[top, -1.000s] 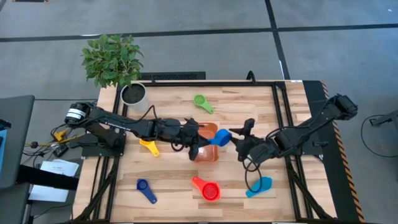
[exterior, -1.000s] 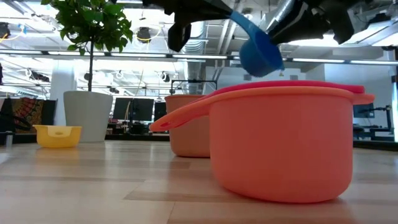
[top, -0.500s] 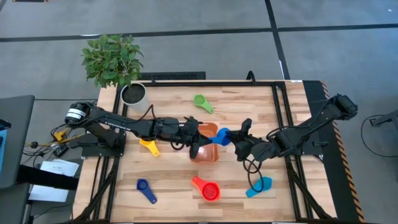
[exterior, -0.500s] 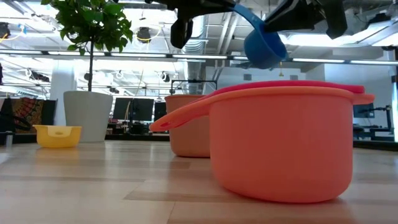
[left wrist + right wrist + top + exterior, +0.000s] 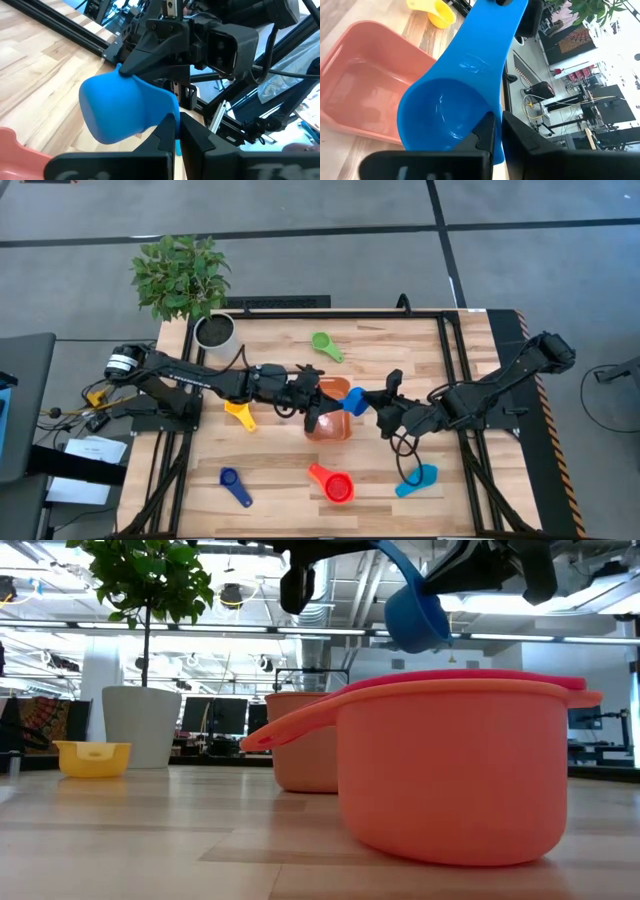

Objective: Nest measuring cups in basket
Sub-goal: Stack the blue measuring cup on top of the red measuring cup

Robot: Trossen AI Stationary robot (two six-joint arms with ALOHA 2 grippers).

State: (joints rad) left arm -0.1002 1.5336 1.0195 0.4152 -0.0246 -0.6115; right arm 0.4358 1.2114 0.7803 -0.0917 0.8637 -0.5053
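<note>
both arms are meeting mid table [image 5: 270, 480] rn. the right end effector [image 5: 378, 401] has a blue measuring cup [image 5: 355, 400] pinched at the bowl rim, fingers pressed onto it, and it's up in the air, not touching the wood. in the low view the blue cup [image 5: 415, 615] hangs above the rims of the orange stuff in front. the left end effector [image 5: 313, 395] comes in from the other side and sits right at the handle end of that same cup; in the right wrist view something dark is at the far tip of the handle, but whether the left fingers are spread or clamped on it, can't tell tbh. the orange basket [image 5: 330, 425] is just below/beside the pair, sitting flat on the table. the blue cup is over the basket's right far corner, roughly. rest of the cups are scattered: green cup [image 5: 324, 343] toward the far side, yellow cup [image 5: 240, 415] left of the basket under the left arm, red cup [image 5: 335, 484] near the front, small dark blue cup [image 5: 234, 483] front left, light blue cup [image 5: 418, 479] front right. white plant pot [image 5: 214, 332] w/ a leafy plant sits at the far left corner.
</note>
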